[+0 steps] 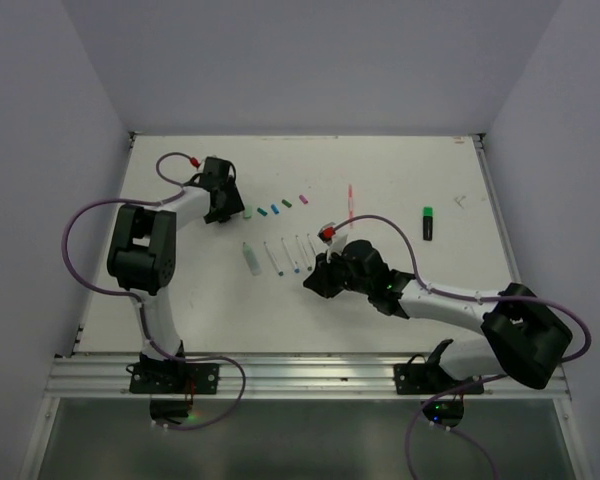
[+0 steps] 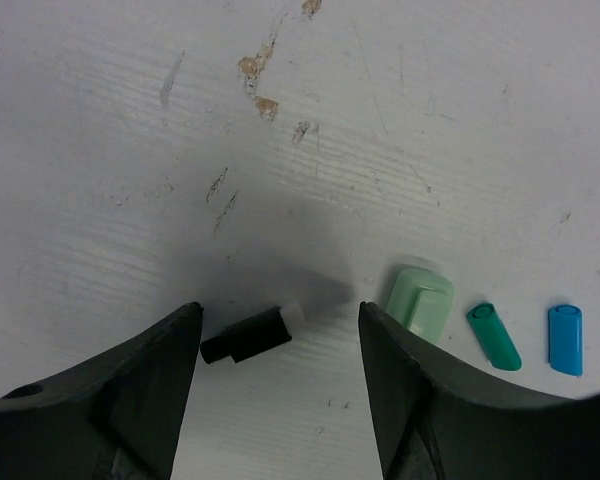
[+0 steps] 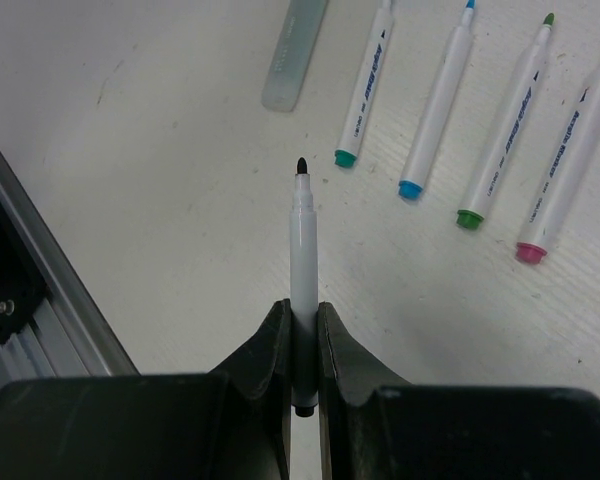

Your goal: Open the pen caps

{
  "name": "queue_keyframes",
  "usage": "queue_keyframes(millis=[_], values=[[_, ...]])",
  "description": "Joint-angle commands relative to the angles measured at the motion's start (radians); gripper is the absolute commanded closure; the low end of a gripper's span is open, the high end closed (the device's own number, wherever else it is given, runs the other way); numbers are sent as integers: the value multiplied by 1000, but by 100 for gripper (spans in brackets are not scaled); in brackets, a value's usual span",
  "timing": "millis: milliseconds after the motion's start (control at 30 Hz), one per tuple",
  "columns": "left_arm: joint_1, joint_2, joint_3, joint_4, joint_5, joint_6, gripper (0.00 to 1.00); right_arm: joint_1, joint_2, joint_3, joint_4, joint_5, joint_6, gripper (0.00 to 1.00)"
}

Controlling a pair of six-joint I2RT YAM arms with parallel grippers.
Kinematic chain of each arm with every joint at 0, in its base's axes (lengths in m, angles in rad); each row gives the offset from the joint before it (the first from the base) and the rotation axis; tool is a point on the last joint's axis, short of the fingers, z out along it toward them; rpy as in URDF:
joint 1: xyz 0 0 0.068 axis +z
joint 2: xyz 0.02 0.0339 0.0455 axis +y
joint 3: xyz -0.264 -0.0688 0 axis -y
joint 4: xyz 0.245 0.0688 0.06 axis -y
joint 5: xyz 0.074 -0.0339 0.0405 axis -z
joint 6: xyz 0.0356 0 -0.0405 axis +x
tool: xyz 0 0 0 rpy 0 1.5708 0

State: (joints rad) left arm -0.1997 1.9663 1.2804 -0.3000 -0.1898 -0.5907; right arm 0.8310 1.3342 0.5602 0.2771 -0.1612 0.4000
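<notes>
My left gripper point(image 2: 278, 318) is open, low over the table, with a stubby black cap point(image 2: 245, 336) lying loose between its fingers and touching neither. To its right lie a pale green cap point(image 2: 420, 302), a teal cap point(image 2: 493, 335) and a blue cap point(image 2: 565, 339). In the top view the left gripper point(image 1: 220, 205) sits at the left end of the cap row, which runs from the pale green cap point(image 1: 248, 212) to the magenta cap point(image 1: 303, 198). My right gripper point(image 3: 302, 312) is shut on a white pen barrel with a bare black tip point(image 3: 302, 225), held above the table.
Several uncapped white pens point(image 3: 438, 100) and a pale green highlighter body point(image 3: 295, 50) lie in a row ahead of the right gripper point(image 1: 315, 282). A black highlighter with a bright green cap point(image 1: 428, 222) and a pink pen point(image 1: 351, 205) lie farther right. The metal rail point(image 3: 20, 290) runs along the near edge.
</notes>
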Motion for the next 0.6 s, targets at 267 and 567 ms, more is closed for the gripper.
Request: queue_keyframes(millis=[267,567], values=[[0,8,-19,-21,36,-14,28,10,13,62,57,-41,28,100],[0,-177,-62,-24,93,-18,28,78,95,188,57,21,66,100]])
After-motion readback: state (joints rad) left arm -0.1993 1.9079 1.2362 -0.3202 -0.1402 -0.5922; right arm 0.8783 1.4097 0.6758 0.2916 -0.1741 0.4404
